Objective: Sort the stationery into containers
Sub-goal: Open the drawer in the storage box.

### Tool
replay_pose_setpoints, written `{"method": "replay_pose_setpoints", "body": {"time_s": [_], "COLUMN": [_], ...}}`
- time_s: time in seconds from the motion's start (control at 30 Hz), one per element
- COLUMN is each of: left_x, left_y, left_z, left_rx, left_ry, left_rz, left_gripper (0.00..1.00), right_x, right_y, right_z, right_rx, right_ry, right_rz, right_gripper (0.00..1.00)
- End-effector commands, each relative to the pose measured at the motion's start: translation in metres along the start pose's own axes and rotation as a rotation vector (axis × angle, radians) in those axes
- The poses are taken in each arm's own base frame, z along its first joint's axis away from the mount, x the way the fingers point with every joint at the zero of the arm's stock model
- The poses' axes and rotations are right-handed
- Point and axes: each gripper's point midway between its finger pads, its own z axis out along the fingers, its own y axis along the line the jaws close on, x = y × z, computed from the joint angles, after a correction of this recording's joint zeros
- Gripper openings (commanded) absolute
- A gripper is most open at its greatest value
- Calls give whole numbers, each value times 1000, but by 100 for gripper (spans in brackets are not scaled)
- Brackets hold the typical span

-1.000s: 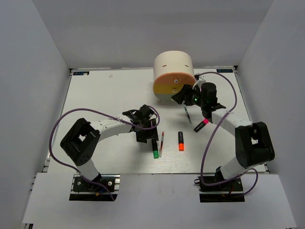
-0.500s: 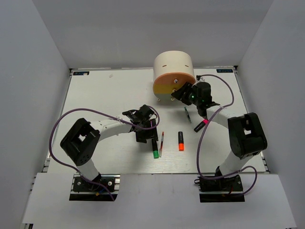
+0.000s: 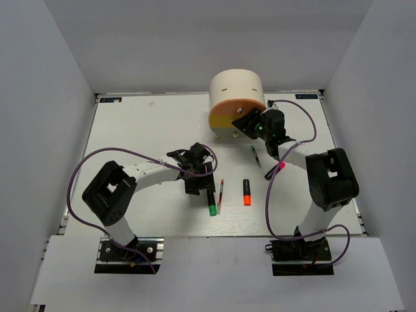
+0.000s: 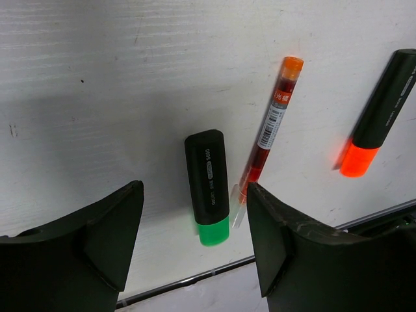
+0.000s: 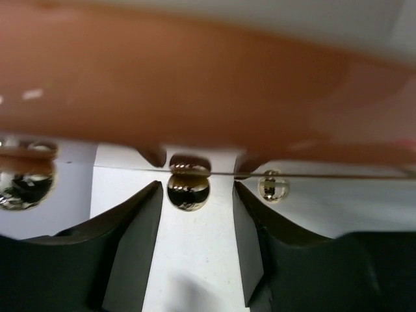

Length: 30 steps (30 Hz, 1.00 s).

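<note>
The containers are drawers in a cream cylindrical unit (image 3: pixel 236 88) with an orange, yellow and green face (image 3: pixel 227 117). My right gripper (image 3: pixel 247 125) is at that face. In the right wrist view its open jaws (image 5: pixel 197 195) flank a brass knob (image 5: pixel 188 190) under the orange drawer front (image 5: pixel 195 84), with a gap on both sides. My left gripper (image 3: pixel 198 184) hangs open (image 4: pixel 194 201) over a green-ended highlighter (image 4: pixel 208 185). A thin red pen (image 4: pixel 270 130) lies beside it, and an orange-ended highlighter (image 4: pixel 374 123) lies farther right.
A thin dark pen (image 3: pixel 255 156) and a pink-ended highlighter (image 3: pixel 273 172) lie on the white table below the right gripper. Two more brass knobs (image 5: pixel 272 186) show on the unit's face. Grey walls enclose the table (image 3: pixel 143 123) on three sides.
My right gripper has moved to the unit's face and its jaws have narrowed around a knob. The left arm has not moved.
</note>
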Motion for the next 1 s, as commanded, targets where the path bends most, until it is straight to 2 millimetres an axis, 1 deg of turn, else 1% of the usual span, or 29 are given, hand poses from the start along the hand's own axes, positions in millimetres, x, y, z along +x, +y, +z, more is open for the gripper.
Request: {"method": "replay_pose_setpoints", "body": {"time_s": [0.0,0.03,0.1,0.13,0.2,0.23,0.27,0.3,0.33,0.37,0.4,0.43,0.5,0.53,0.6,0.63,0.67,0.7,0.77,0.83,0.87,0.93,0.97], "left_x": [-10,-10,-10,-10,-10,-10,-10,-10,-9,-10,-8,-8,-11,-10,-11,-10,-12,-11,-9,-8,-8,-9,-7], "left_y": [-7,-6,-6,-6,-6,-6,-6,-6,-4,-7,-5,-5,-10,-8,-15,-12,-16,-13,-11,-8,-8,-9,-7], "left_z": [-4,-3,-3,-3,-3,-3,-3,-3,0,0,3,3,4,8,9,12,11,14,15,15,15,13,13], "left_rx": [8,1,1,1,1,1,1,1,-6,8,-1,-1,11,1,9,0,7,-2,-20,-34,-34,-35,-43], "left_ry": [-29,-23,-23,-23,-23,-23,-23,-23,-17,-17,-9,-9,-7,2,0,8,2,10,26,26,26,27,34], "left_rz": [4,3,3,3,3,3,3,12,11,12,11,20,21,30,40,38,39,38,36,35,35,34,33], "left_gripper": [75,75,75,75,75,75,75,75,75,75,75,75,75,75,75,75,75,75,75,73,73,69,68], "right_x": [-23,-25,-26,-24,-24,-20,-18,-15,-11,-7,-6,1,2,3,9,10,15,15,23,23,23,29,25], "right_y": [20,24,24,25,26,24,22,27,25,23,27,19,26,28,25,27,23,26,18,21,13,15,22], "right_z": [9,9,10,10,8,7,6,2,0,-4,-9,-12,-21,-27,-32,-38,-41,-46,-52,-58,-60,-62,-67], "right_rx": [-50,-60,-63,-68,-75,-80,-78,-97,-97,-97,-112,-99,-122,-128,-124,-131,-121,-130,-112,-121,-102,-106,-124], "right_ry": [-82,-84,-87,-81,-84,-72,-66,-50,-44,-36,-32,-16,-13,-10,2,1,10,7,23,20,18,28,15], "right_rz": [9,2,5,4,-7,-6,-7,-11,-9,-6,-12,-5,-10,-10,-3,-1,2,2,17,17,30,32,25], "right_gripper": [48,44,37,32,27,24,24,22,20,20,20,20,20,20,20,20,20,20,20,22,22,22,22]}}
